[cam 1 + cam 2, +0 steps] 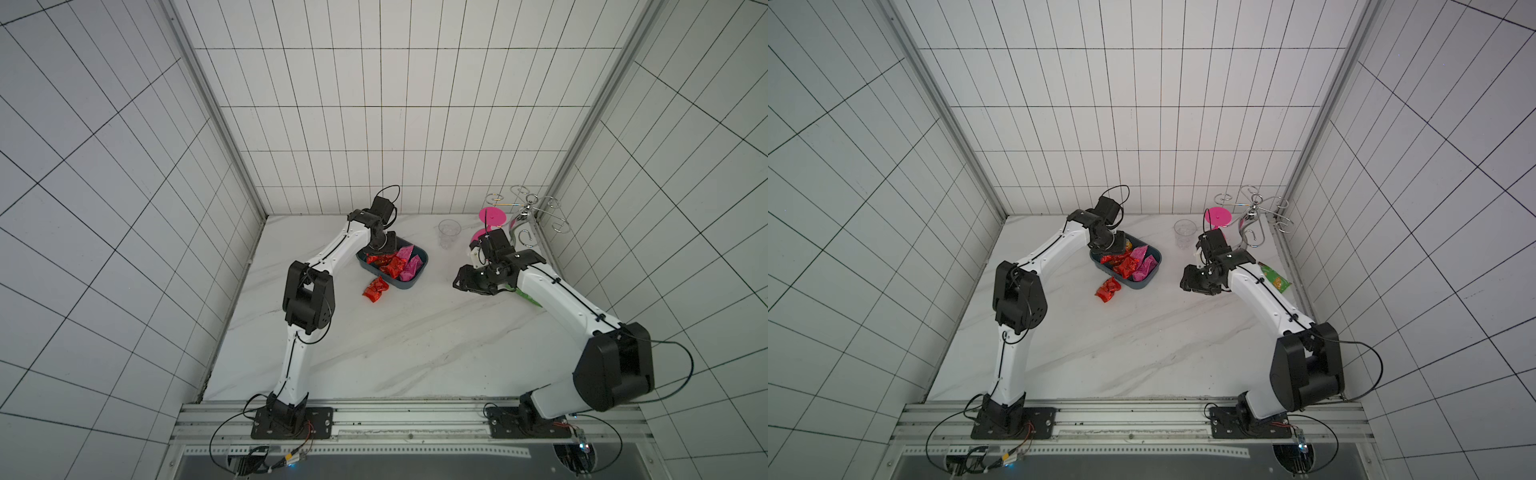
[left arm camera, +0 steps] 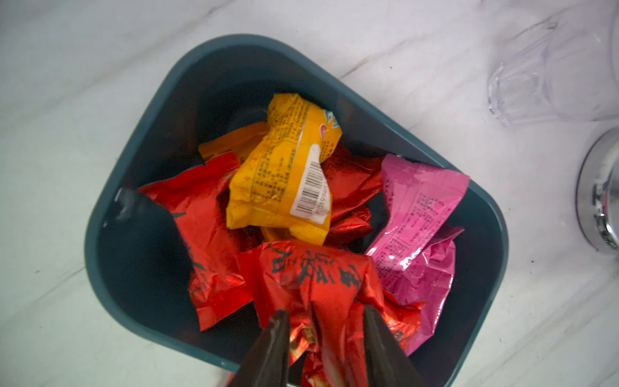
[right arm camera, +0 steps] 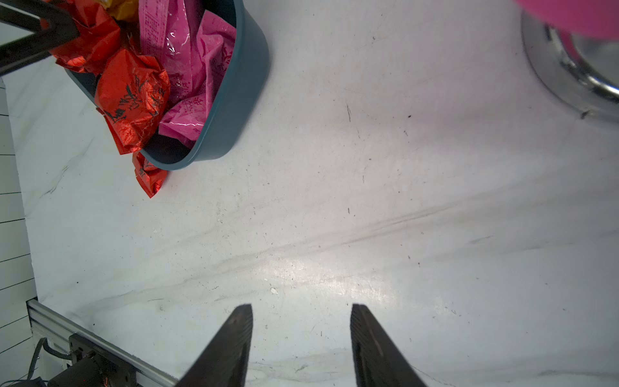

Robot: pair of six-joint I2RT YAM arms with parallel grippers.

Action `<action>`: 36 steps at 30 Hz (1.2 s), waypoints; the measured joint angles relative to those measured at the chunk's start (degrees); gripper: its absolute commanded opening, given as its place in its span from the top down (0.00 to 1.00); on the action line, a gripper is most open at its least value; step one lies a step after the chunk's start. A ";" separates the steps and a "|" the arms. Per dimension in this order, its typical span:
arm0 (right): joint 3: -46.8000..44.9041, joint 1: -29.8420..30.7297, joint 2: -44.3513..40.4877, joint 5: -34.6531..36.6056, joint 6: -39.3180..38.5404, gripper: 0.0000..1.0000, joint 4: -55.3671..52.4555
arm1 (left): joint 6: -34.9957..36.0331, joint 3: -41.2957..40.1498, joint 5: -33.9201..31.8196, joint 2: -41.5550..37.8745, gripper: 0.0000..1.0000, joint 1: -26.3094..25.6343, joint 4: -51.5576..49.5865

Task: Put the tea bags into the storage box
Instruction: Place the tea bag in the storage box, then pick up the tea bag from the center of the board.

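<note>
The storage box [image 1: 409, 285] [image 1: 1142, 285] is a dark teal tray at the back middle of the table. It holds several tea bags: red ones, a yellow one [image 2: 278, 174] and pink ones [image 2: 415, 207] [image 1: 409, 264]. My left gripper [image 2: 324, 310] [image 1: 380, 249] hangs over the box's left end, open, its fingers apart around a crumpled red tea bag [image 2: 318, 278]. A gap shows beside one finger. One red tea bag [image 1: 375, 289] [image 1: 1108, 289] [image 3: 149, 176] lies on the table just in front of the box. My right gripper [image 3: 300, 305] [image 1: 461, 282] is open and empty above bare table, right of the box [image 3: 234, 100].
A clear plastic cup [image 1: 449, 232] [image 2: 536, 83] stands behind and right of the box. A chrome wire rack [image 1: 528, 208] with a pink disc [image 1: 492, 216] fills the back right corner. A green packet [image 1: 1275, 280] lies beside the right arm. Tiled walls close in three sides.
</note>
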 measured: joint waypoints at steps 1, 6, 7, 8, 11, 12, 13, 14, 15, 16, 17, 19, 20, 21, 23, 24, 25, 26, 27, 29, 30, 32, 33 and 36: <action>0.00 -0.02 0.00 0.00 0.07 0.49 0.00 | 0.22 0.00 -0.17 -0.13 0.53 0.02 -0.13; 0.00 -0.02 0.00 -0.33 0.44 0.48 0.00 | -0.09 -1.92 -1.07 -3.30 0.41 0.39 -0.76; 0.00 -0.02 0.00 -0.44 0.46 0.49 0.00 | 0.20 -3.02 -1.20 -4.94 0.40 0.57 -0.72; 0.00 -0.02 0.02 -0.50 0.48 0.49 0.00 | 0.15 -4.15 -1.27 -6.56 0.39 0.74 -0.70; 0.00 -0.02 0.07 -0.79 0.61 0.48 0.00 | 1.07 -9.60 -1.75 -13.33 0.28 1.25 0.44; 0.00 -0.02 0.13 -0.94 0.63 0.49 0.02 | 1.40 -12.00 -2.16 -15.93 0.28 1.46 1.16; 0.02 -0.02 0.24 -1.11 0.63 0.48 0.00 | 1.75 -14.73 -2.64 -18.69 0.28 1.64 1.84; 0.02 -0.02 0.35 -1.27 0.63 0.48 -0.02 | 2.01 -16.85 -2.93 -20.50 0.28 1.73 2.38; 0.02 -0.02 0.52 -1.51 0.63 0.48 -0.09 | 2.47 -19.98 -3.23 -22.80 0.28 1.77 3.48; 0.02 -0.02 0.66 -1.70 0.63 0.48 -0.11 | 3.02 -23.28 -3.41 -24.74 0.28 1.77 4.59; 0.02 -0.02 0.74 -1.84 0.66 0.48 -0.17 | 3.61 -26.47 -3.32 -26.29 0.28 1.75 5.68; 0.02 -0.02 0.76 -2.10 0.68 0.48 -0.31 | 5.51 -33.48 -2.60 -28.52 0.25 1.55 8.31; 0.04 -0.02 0.76 -2.16 0.68 0.48 -0.31 | 6.34 -36.33 -2.03 -28.96 0.25 1.44 9.31; 0.07 -0.02 0.76 -2.19 0.66 0.48 -0.33 | 7.28 -39.01 -1.44 -29.07 0.25 1.29 10.25; 0.15 -0.02 0.76 -2.23 0.66 0.48 -0.50 | 8.94 -42.40 -0.28 -28.72 0.25 1.03 11.23; 0.26 -0.02 0.79 -2.27 0.66 0.48 -0.68 | 9.70 -43.19 0.13 -28.30 0.23 0.98 11.30; 0.52 -0.02 0.92 -2.36 0.63 0.48 -0.90 | 10.51 -43.30 0.68 -27.78 0.22 0.87 11.47; 0.72 -0.02 1.03 -2.43 0.63 0.48 -0.92 | 11.10 -43.25 1.01 -27.28 0.18 0.79 12.04; 0.92 -0.02 1.20 -2.49 0.61 0.48 -0.92 | 12.00 -43.01 1.31 -26.49 0.17 0.72 12.68; 1.60 0.00 1.73 -2.58 0.57 0.48 -1.31 | 13.53 -42.23 1.68 -24.52 0.16 0.42 13.60; 2.03 0.00 2.05 -2.58 0.48 0.48 -1.44 | 13.92 -41.88 1.75 -23.69 0.16 0.31 14.05; 2.95 0.00 2.67 -2.58 0.24 0.48 -1.77 | 15.56 -41.27 1.84 -21.40 0.16 -0.35 15.43; 3.45 0.00 2.91 -2.56 0.11 0.48 -2.01 | 16.22 -41.27 1.84 -20.63 0.16 -0.72 16.02; 4.79 0.00 3.43 -2.51 -0.50 0.48 -2.73 | 18.18 -40.19 1.57 -17.59 0.16 -2.27 16.98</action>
